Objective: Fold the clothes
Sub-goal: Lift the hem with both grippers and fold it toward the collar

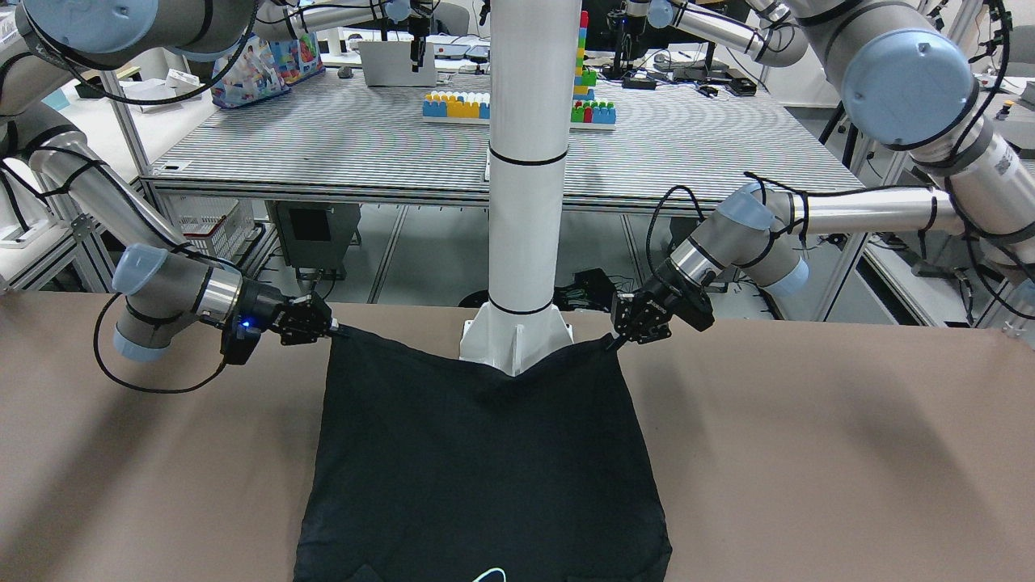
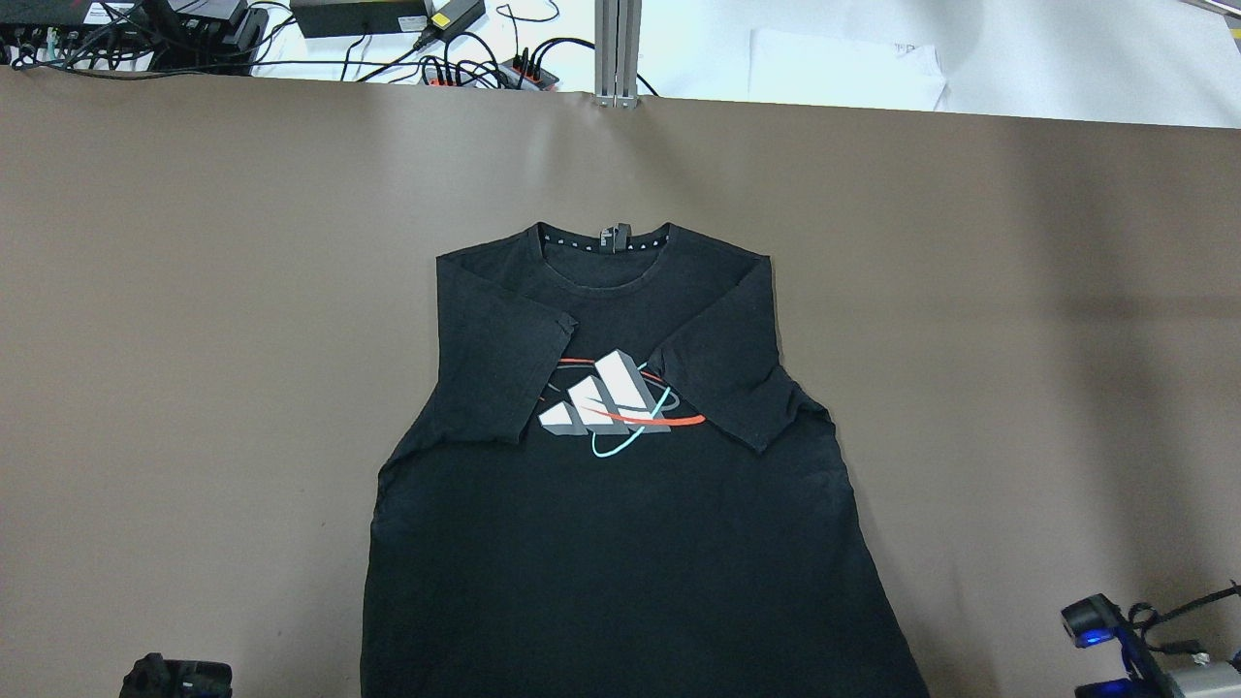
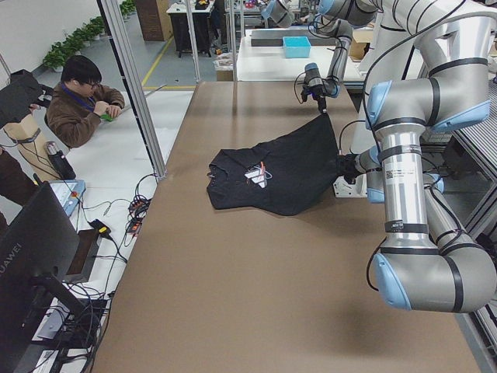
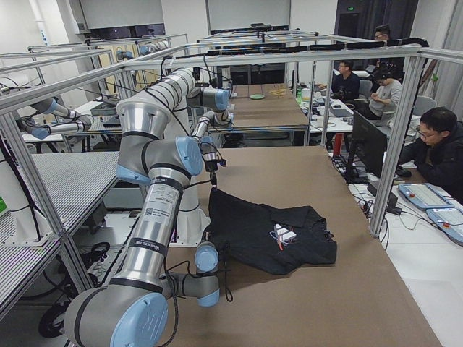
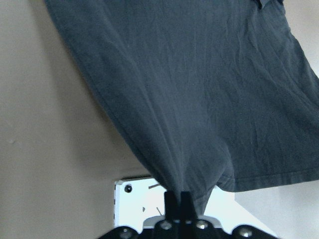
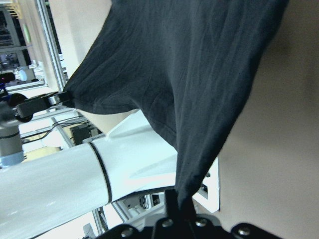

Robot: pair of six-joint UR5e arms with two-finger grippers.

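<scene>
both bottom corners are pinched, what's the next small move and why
Probably carry both corners forward toward the collar: left gripper and right gripper each hold a lifted hem corner of the black shirt, and its sleeves are already folded in.

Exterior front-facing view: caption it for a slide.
The left gripper and right gripper each pinch a hem corner of the black T-shirt.

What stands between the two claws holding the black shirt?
Front-facing view: the white cylindrical pole's flared base stands between left claw and right claw, behind the hem of the black fabric T-shirt.
</scene>
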